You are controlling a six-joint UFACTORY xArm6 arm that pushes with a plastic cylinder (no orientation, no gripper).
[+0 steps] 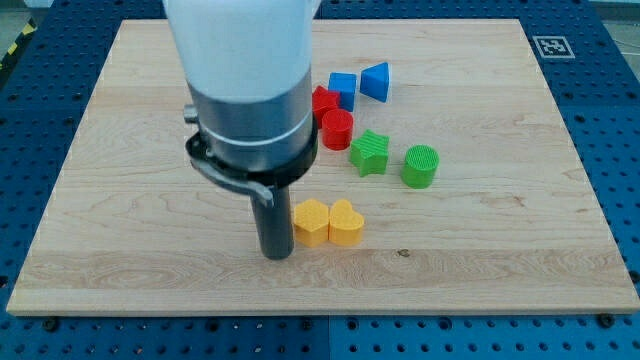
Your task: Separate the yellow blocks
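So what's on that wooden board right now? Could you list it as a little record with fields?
My tip: at the view's left of the yellow pair, close beside it
Yellow blocks: yellow hexagon and yellow heart, touching side by side
Red blocks: red cylinder; red block partly hidden
Blue blocks: blue cube, blue triangle
Green blocks: green star, green cylinder
Surface: wooden board

A white cylindrical arm steps down to a grey band, a black clamp ring, then a dark rod ending at my tip.
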